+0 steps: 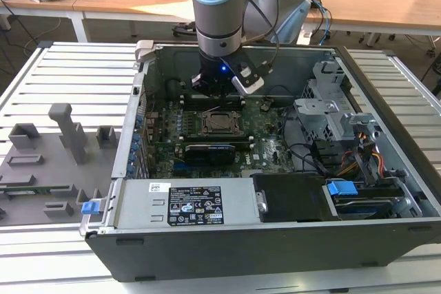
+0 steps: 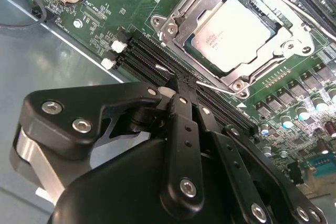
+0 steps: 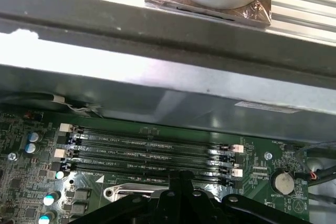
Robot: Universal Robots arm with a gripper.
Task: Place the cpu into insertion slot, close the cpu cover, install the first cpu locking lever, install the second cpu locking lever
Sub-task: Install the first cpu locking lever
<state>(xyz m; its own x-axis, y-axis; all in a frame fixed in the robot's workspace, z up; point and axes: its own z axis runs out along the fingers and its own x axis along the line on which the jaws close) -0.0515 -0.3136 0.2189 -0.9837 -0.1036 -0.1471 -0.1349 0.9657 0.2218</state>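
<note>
The cpu (image 2: 236, 27), silver top up, lies in the insertion slot (image 2: 207, 60) on the green board. The silver cpu cover (image 2: 181, 14) lies flat around it as a frame. In the exterior view the cpu (image 1: 220, 122) sits mid-board, just in front of the arm. My gripper (image 2: 181, 83) is shut, its black fingers pressed together, with the tips over the memory slots right beside the cover's edge. A thin silver locking lever (image 2: 215, 87) runs along that edge next to the tips; I cannot tell whether they touch it. In the first wrist view the gripper (image 3: 181, 174) points at the same slots.
Black memory slots (image 3: 152, 153) lie between the socket and the grey case wall (image 3: 157, 103). A coin battery (image 3: 283, 183) sits nearby. A black card (image 1: 210, 151), the power supply (image 1: 193, 204) and the drive cage (image 1: 331, 111) crowd the case. Grey fixtures (image 1: 48, 163) stand outside.
</note>
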